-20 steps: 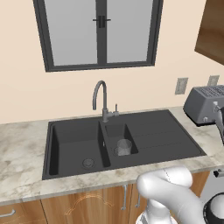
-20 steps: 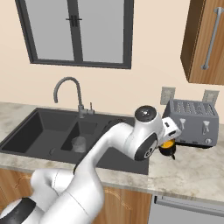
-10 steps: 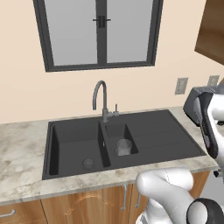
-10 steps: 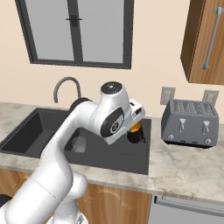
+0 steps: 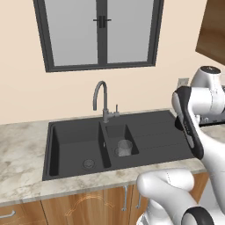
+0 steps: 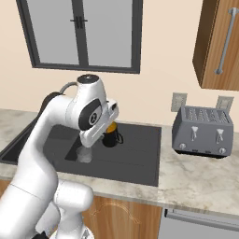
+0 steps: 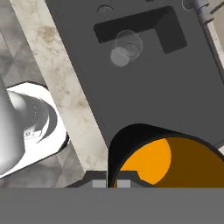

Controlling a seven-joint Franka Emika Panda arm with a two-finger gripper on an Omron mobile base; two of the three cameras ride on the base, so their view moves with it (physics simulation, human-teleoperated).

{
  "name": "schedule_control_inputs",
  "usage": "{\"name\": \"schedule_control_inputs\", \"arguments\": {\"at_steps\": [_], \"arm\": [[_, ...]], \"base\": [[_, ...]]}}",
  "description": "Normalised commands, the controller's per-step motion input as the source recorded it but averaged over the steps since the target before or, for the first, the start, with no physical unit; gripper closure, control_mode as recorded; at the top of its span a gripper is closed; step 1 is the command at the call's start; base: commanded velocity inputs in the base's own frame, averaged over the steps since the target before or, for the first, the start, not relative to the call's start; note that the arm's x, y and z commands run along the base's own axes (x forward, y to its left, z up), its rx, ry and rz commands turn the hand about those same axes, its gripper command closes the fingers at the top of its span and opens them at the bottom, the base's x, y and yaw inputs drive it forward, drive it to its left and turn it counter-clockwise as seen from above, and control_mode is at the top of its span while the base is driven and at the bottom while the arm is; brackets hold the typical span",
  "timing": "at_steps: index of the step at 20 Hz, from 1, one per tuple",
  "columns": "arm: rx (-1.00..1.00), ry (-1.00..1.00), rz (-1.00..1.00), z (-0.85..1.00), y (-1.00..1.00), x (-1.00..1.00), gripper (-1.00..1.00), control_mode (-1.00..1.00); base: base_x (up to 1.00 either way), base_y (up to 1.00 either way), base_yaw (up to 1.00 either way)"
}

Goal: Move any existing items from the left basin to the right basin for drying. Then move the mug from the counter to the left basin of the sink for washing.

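Observation:
The black mug (image 6: 112, 137) with its orange inside (image 7: 168, 164) hangs above the ribbed drainboard (image 6: 133, 151) of the sink, right of the basins. My gripper (image 6: 111, 129) is shut on the mug's rim, with the fingertips (image 7: 99, 183) at the near wall. The clear glass (image 5: 124, 147) (image 7: 126, 45) stands upright in the narrow right basin (image 5: 117, 132). To its left is the wide left basin (image 5: 72, 147), which holds nothing I can see besides its drain. The glass (image 6: 85, 154) also shows just left of the hand.
A grey gooseneck tap (image 5: 102, 100) rises behind the divider between the basins. A silver toaster (image 6: 203, 130) stands on the marbled counter (image 6: 196, 179) to the right, below a wooden wall cabinet (image 6: 219, 44). The counter's front edge (image 7: 65, 92) runs close to the sink.
The arm has swung left, carrying the mug from beside the toaster to above the drainboard. The glass has not moved.

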Motion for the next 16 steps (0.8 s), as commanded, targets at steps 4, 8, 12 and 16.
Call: {"name": "schedule_control_inputs", "arguments": {"at_steps": [4, 8, 12, 16], "arm": [[0.0, 0.12, 0.29, 0.18, 1.0, 0.0, 1.0, -1.0], [0.0, 0.06, 0.27, 0.02, 1.0, 0.0, 1.0, -1.0], [0.0, 0.01, 0.23, -0.04, 1.0, 0.0, 1.0, -1.0], [0.0, 0.0, 0.16, -0.23, 1.0, 0.0, 1.0, -1.0]], "base": [[0.0, 0.0, 0.0], [0.0, 0.0, 0.0], [0.0, 0.0, 0.0], [0.0, 0.0, 0.0]]}}
